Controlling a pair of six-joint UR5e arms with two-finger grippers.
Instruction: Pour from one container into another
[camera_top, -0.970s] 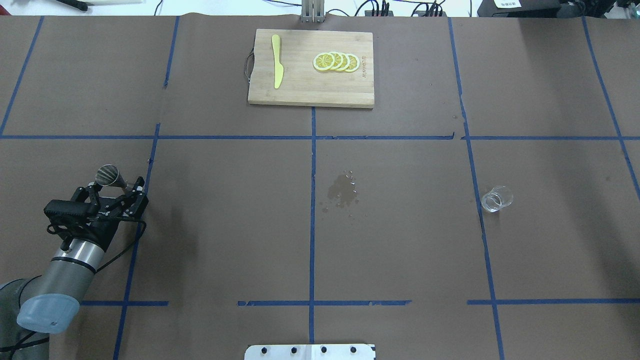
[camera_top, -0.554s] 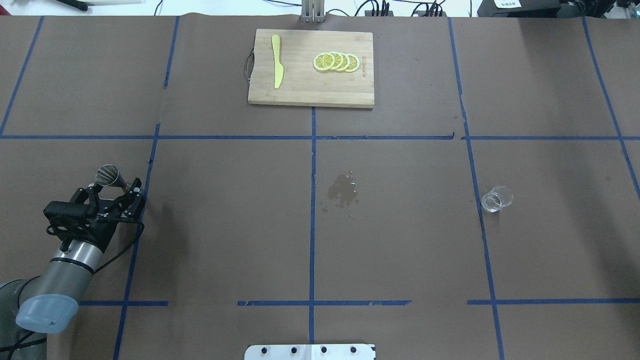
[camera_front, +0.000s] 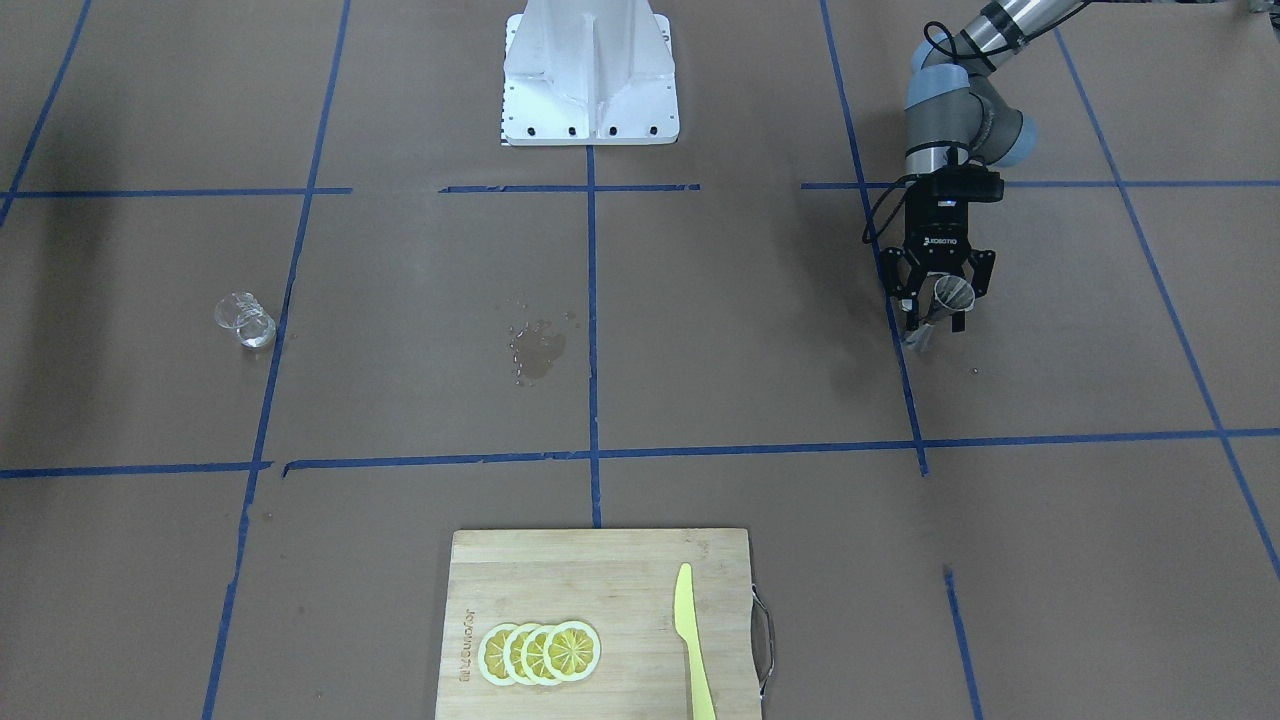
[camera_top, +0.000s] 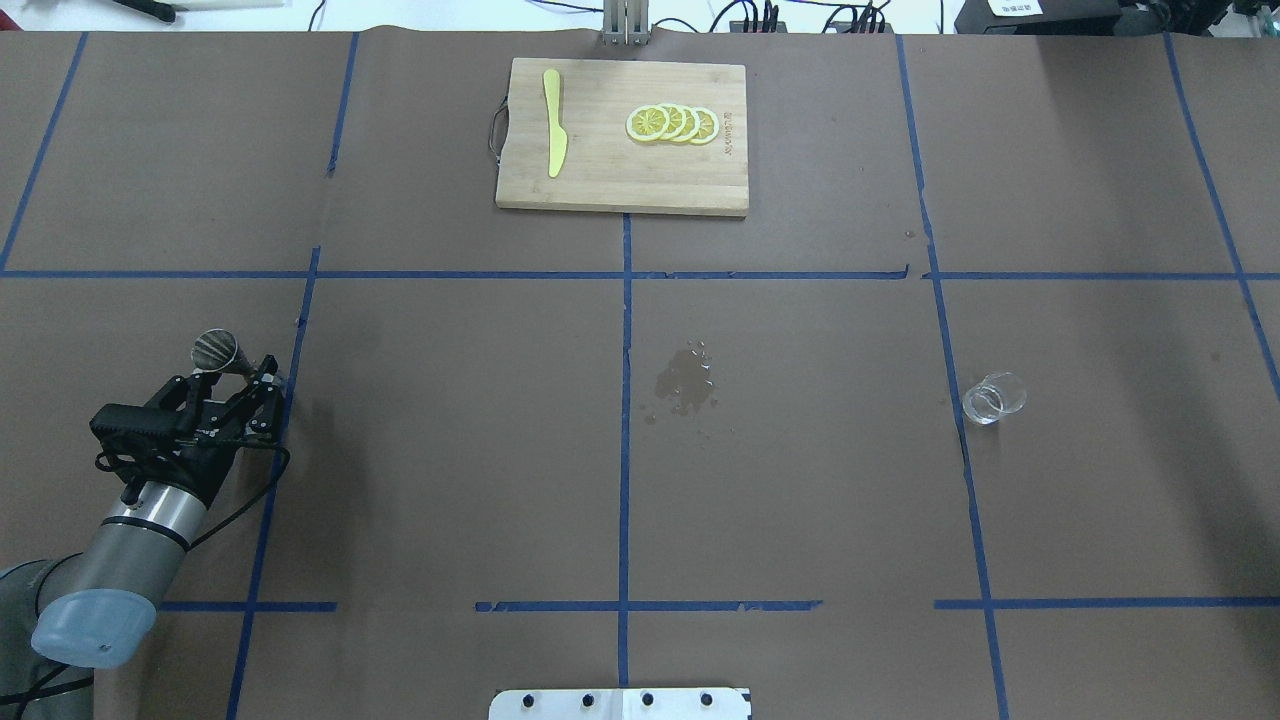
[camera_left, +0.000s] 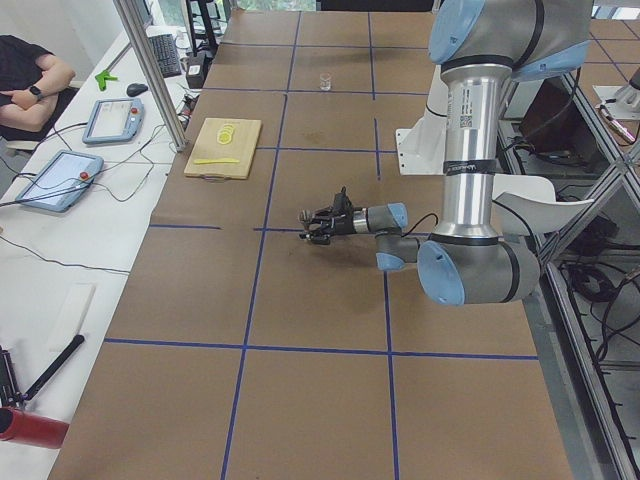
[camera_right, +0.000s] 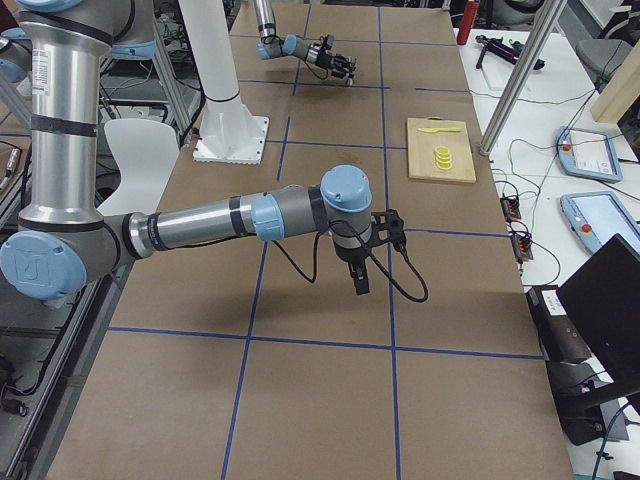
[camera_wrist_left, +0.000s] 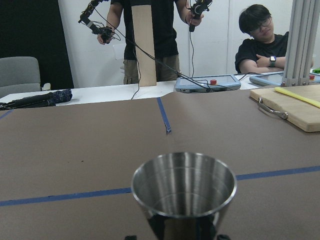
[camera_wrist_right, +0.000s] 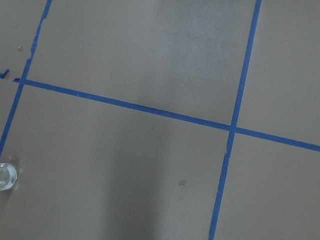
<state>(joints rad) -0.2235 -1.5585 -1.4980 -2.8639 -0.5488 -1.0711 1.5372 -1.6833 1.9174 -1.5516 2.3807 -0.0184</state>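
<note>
The steel jigger (camera_top: 215, 350) stands upright at the table's left, next to a blue tape line. My left gripper (camera_top: 232, 372) reaches in level, one finger on each side of the jigger's lower part, and is still part open. The front view shows the jigger (camera_front: 950, 297) between the fingers, and the left wrist view looks into its open cup (camera_wrist_left: 183, 192). The clear glass cup (camera_top: 993, 398) stands alone at the right, also seen as the glass cup (camera_front: 244, 320). My right gripper (camera_right: 358, 280) hangs high above the table; it is open.
A wet spill (camera_top: 685, 385) marks the brown paper near the table's middle. At the far edge lies a wooden cutting board (camera_top: 620, 180) with a yellow knife (camera_top: 553, 125) and lemon slices (camera_top: 672, 124). The robot's base plate (camera_top: 620, 703) sits at the near edge.
The left gripper's fingers have drawn inward around the jigger and the arm has shifted slightly. The jigger and the glass cup have not moved.
</note>
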